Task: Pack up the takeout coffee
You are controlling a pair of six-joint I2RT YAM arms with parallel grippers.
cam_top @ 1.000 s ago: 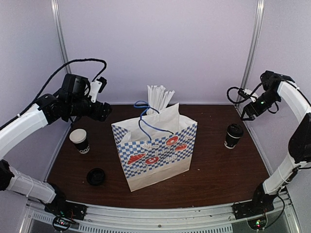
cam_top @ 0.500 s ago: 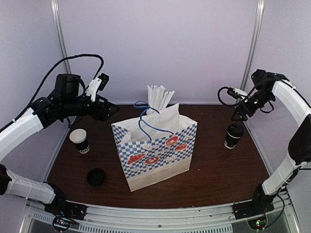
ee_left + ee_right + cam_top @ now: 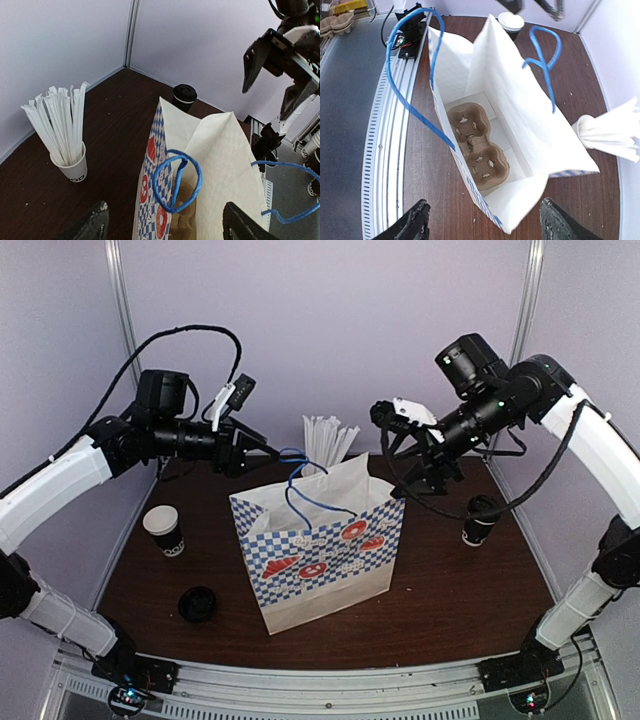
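takeout coffee (image 3: 482, 524) stands upright on the dark wood table (image 3: 450, 590), right of the paper bag (image 3: 320, 560) and apart from it, near the table's right edge. its long axis is vertical: round black plastic lid on top, black paper wall below.

right gripper (image 3: 482, 212) hovers above the bag mouth, fingers spread wide, gripping nothing. the coffee lies to its right and lower, so the right arm looks like the nearer one. left gripper (image 3: 165, 215) is also spread wide and empty, over the bag's left end, with the bag between it and the coffee.

the bag is stiff white paper with blue check print and thin blue rope handles (image 3: 177, 180). it stands open, with a molded pulp cup carrier (image 3: 477, 150) on its floor. the next move probably takes both grippers to the bag's blue handles. the floppy handles could snag on the way in.
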